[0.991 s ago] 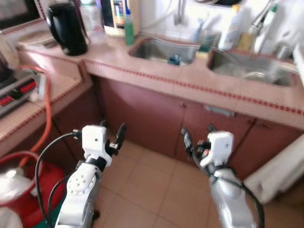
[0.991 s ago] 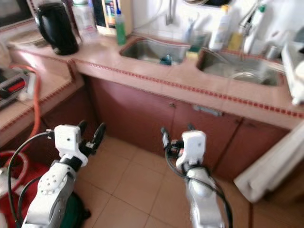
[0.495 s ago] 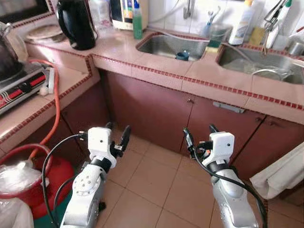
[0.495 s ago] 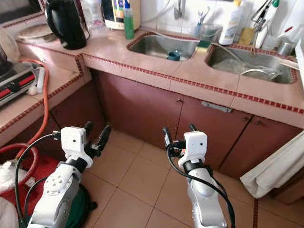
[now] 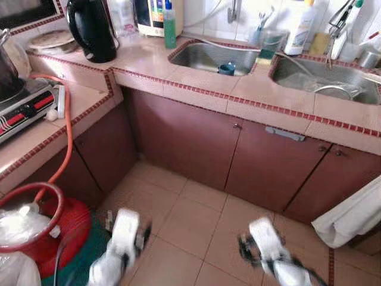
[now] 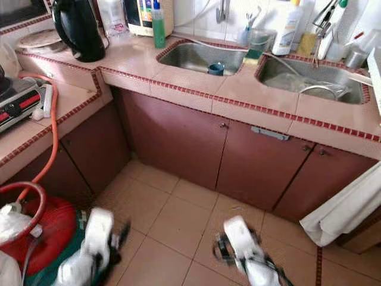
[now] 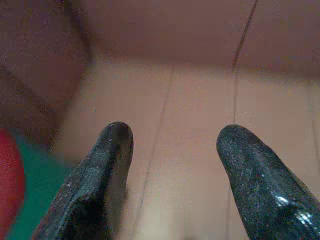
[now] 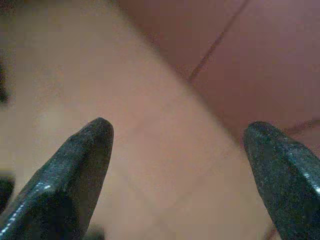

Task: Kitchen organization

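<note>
Tiled desk (image 5: 202, 80) runs along the far side, over dark red cupboard doors (image 5: 190, 143). Two sinks: left sink (image 5: 214, 56) holds a small blue cup (image 5: 226, 68); right sink (image 5: 324, 77) holds a metal ring. Black kettle (image 5: 92, 30) far left, green bottle (image 5: 170, 27) beside it. Stove (image 5: 21, 107) on the left desk; red gas cylinder (image 5: 44, 223) on the floor (image 5: 196, 226) below.

Left end effector (image 7: 172, 145) low over floor tiles, blurred, fingers wide, holding nothing. Right end effector (image 8: 177, 145) likewise low near the floor, wide, empty.

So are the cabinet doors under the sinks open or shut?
Shut: the cabinet doors lie flush beneath the countertop, no gap showing.
</note>
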`<state>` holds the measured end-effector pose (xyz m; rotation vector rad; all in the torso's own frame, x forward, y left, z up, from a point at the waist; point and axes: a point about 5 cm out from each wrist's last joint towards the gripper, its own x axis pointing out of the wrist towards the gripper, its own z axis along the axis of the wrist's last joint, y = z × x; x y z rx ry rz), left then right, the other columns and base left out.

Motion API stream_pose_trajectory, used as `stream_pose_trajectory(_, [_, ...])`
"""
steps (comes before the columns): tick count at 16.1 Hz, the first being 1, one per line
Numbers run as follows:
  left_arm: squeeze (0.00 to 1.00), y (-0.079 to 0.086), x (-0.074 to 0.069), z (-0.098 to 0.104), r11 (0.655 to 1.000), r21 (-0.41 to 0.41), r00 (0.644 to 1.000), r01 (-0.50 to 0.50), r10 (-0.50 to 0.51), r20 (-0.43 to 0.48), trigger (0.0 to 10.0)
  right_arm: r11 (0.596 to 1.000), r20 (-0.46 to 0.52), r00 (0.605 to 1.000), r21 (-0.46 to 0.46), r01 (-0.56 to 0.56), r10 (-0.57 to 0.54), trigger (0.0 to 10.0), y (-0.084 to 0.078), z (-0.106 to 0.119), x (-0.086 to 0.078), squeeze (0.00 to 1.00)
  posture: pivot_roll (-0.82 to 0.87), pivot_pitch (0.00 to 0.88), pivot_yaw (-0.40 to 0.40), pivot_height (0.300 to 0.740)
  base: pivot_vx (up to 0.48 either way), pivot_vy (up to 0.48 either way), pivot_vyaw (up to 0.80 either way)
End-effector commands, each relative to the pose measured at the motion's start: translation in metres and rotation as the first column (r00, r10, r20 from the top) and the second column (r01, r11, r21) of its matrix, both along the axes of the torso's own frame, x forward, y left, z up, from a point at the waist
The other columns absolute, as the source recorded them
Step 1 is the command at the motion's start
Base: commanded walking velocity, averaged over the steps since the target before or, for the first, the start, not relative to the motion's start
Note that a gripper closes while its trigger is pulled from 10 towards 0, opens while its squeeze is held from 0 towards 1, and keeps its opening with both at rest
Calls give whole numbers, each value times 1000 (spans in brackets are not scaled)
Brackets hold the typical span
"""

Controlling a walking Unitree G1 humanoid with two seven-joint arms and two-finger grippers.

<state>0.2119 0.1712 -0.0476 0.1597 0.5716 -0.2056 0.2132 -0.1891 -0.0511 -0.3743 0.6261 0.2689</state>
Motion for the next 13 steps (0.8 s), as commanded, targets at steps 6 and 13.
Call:
stream_pose_trajectory(6, [0, 10, -66, -50, 997, 75, 916, -20, 48, -398, 10000, 992, -372, 920, -53, 113, -125, 10000, -20, -44, -70, 0, -132, 24, 24, 740, 0, 0, 0])
stream_pose_trajectory(13, [0, 21, -62, -48, 994, 102, 911, -44, 81, -403, 10000, 994, -391, 913, -50, 102, -114, 10000, -9, -47, -73, 0, -115, 0, 28, 740, 0, 0, 0])
